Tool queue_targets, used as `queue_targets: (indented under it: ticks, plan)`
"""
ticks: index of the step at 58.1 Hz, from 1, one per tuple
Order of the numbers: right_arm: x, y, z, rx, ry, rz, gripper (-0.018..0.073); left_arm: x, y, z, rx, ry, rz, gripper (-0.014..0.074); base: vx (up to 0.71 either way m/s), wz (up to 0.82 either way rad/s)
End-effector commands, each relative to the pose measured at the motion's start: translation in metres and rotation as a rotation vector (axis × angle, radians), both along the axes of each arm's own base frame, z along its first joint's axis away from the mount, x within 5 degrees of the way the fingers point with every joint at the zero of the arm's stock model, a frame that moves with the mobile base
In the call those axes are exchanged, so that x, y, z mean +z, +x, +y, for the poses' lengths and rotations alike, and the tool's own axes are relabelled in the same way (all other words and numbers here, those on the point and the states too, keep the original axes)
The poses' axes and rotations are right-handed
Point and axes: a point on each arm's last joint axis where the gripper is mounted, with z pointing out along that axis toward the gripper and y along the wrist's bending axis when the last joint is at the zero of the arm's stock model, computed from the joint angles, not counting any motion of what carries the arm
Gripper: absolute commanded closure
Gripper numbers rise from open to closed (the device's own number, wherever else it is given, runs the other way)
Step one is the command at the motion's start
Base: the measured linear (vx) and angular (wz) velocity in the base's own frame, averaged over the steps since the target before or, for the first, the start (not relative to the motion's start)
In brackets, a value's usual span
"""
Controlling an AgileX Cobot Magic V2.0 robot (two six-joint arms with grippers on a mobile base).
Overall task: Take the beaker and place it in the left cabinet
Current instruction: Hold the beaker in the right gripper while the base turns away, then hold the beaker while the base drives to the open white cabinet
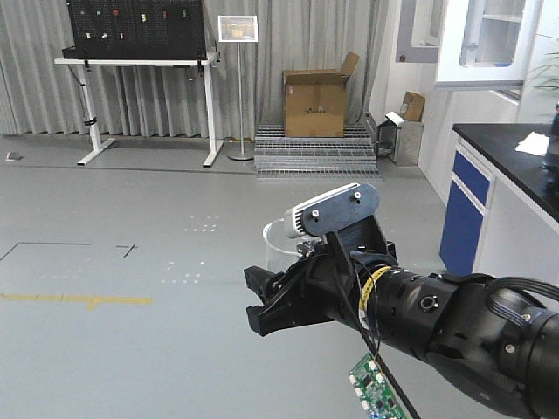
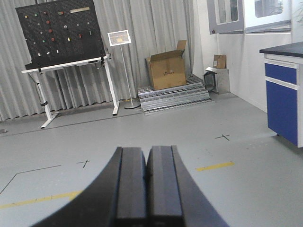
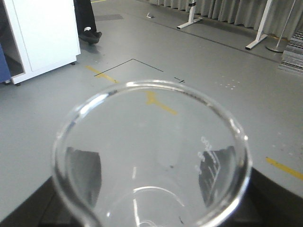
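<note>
A small clear glass beaker [image 3: 151,142], white graduation marks on its wall, is clamped by the right gripper [image 3: 151,189] between its black fingers [image 3: 274,201] — the left gripper [image 2: 147,187] has its fingers [image 2: 130,189] pressed together.

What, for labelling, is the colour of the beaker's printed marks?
White, on the clear beaker; best in the right wrist view.

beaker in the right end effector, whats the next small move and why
Probably carry it, kept upright, toward the left cabinet: the beaker sits clamped in the right end effector above bare floor, no shelf beneath it.
</note>
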Motion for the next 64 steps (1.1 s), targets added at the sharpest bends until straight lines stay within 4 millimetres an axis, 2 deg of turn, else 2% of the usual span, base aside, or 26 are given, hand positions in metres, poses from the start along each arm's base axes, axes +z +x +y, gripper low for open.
queue_targets:
  ticks: [1, 64]
  plan:
    - [0.0315, -0.0066, -0.0016, 0.032, 0.087, -0.105, 0.0561, 0.0025, -0.0015, -0.0001, -0.004, -0.015, -0.076, 0.0595, 0.76, -0.01]
    - [0.0308, -0.0063, -0.0021, 0.028, 0.082, -0.100, 0.0561, 0.0025, -0.0015, -0.0001, -0.004, -0.015, -0.076, 0.0595, 0.77, -0.01]
